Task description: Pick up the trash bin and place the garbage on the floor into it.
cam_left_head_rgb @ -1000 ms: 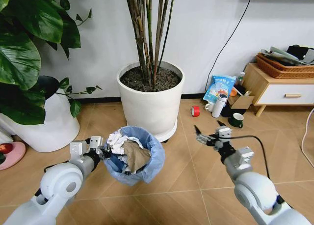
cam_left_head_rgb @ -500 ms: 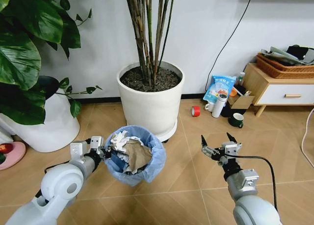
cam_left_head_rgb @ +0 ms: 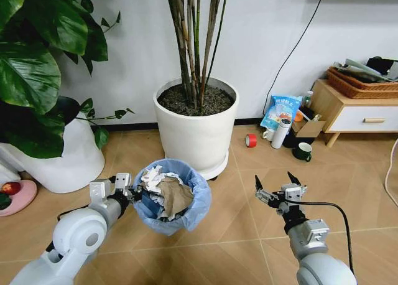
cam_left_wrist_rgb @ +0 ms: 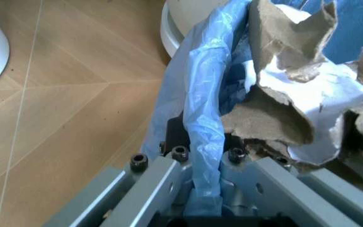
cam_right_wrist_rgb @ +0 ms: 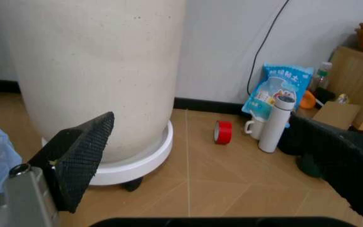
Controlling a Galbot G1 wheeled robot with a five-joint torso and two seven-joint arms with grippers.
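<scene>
Only one gripper is engaged: the left gripper (cam_left_head_rgb: 127, 195) clamps the blue-lined rim of the small round dark trash bin (cam_left_head_rgb: 171, 198), heaped with crumpled paper garbage (cam_left_head_rgb: 163, 190); the right gripper (cam_left_head_rgb: 278, 186) hovers wide open and empty above the chevron parquet floor (cam_left_head_rgb: 236, 223), needing another piece to fetch.

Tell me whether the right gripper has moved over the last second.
Yes. The right gripper pulled back toward the robot, away from the big white plant pot.

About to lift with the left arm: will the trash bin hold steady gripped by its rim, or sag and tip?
The left gripper pinches the trash bin at one rim, so it may tilt away. The crinkly blue bag sits between the fingers, likely slippery. The paper heaped above the rim looks light but could spill.
</scene>
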